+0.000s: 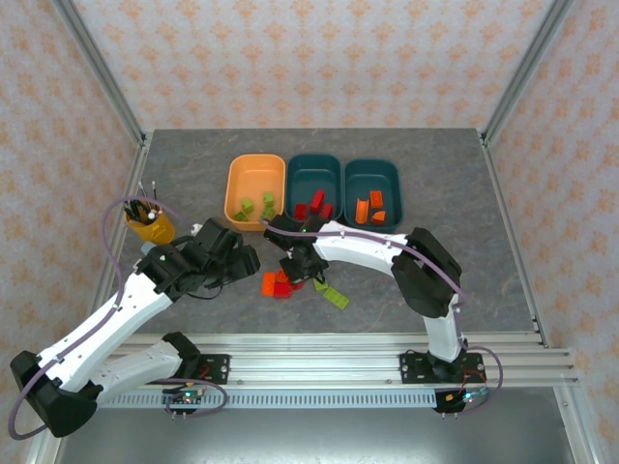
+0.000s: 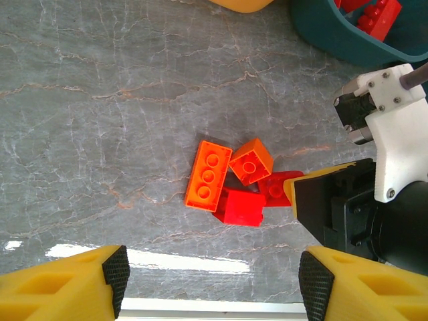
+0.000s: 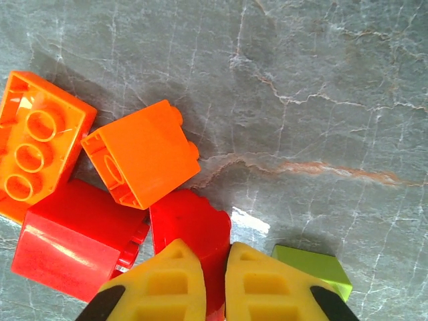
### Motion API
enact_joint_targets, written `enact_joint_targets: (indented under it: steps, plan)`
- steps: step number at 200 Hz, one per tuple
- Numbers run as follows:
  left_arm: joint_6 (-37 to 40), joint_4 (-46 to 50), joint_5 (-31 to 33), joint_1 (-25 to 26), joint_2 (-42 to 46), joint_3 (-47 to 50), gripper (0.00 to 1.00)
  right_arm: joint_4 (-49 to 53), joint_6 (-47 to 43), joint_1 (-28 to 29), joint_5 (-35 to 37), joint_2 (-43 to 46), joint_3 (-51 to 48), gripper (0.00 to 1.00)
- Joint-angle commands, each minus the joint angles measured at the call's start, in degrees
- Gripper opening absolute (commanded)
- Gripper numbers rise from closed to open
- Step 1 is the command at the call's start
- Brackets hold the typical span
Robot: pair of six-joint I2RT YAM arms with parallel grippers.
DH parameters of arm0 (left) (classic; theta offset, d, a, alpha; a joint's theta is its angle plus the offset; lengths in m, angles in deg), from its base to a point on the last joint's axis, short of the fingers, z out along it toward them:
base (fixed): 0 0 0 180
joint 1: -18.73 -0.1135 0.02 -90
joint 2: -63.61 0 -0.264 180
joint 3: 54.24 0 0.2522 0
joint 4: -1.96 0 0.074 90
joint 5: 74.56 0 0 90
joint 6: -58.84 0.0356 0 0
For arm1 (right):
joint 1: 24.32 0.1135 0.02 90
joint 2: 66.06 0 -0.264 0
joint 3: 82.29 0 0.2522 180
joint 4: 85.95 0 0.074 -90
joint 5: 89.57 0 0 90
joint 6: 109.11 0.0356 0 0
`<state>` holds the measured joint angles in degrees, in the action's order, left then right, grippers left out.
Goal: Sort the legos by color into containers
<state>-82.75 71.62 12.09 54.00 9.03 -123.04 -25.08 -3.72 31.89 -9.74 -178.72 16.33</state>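
Red lego [image 3: 190, 227], closed right tool [image 3: 215, 281] above (wrist: green lego [image 3: 314, 267] beside)

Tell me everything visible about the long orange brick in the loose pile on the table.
The long orange brick is glossy plastic and rectangular. It lies flat on the grey table, hollow underside up, with three round tubes showing in a row. It sits straight at the pile's left end in the top view. One long side meets a small orange brick and a red brick.
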Motion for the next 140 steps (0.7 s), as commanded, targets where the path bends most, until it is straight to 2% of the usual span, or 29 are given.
enact_joint_targets:
  steps: [1, 52, 90, 112, 140]
  plan:
    - [-0.27, -0.42, 1.97, 0.51, -0.07, -0.26, 0.71, 2.28, 0.53, -0.49, 3.51, 1.48, -0.1, 0.0]
    - [-0.38, -1.01, 1.84, 0.51, -1.26, -1.5, 0.71, 5.61, 0.51, -3.73, 5.97, 5.97, 2.32, 0.0]
    - [0.37, -1.12, 2.43, 0.46, -4.94, -7.49, 0.71, 8.78, 0.23, -10.11, 9.51, 9.48, 8.25, 0.0]
    - [1.51, -2.02, 1.78, -0.72, -8.97, -12.48, 0.73, 8.27, -0.09, -14.08, 10.19, 7.1, 13.78, 0.0]
    - [4.04, -3.63, -1.63, -4.69, -15.35, -18.21, 0.73, 9.37, -0.36, -17.92, 10.64, -1.57, 24.98, 0.0]
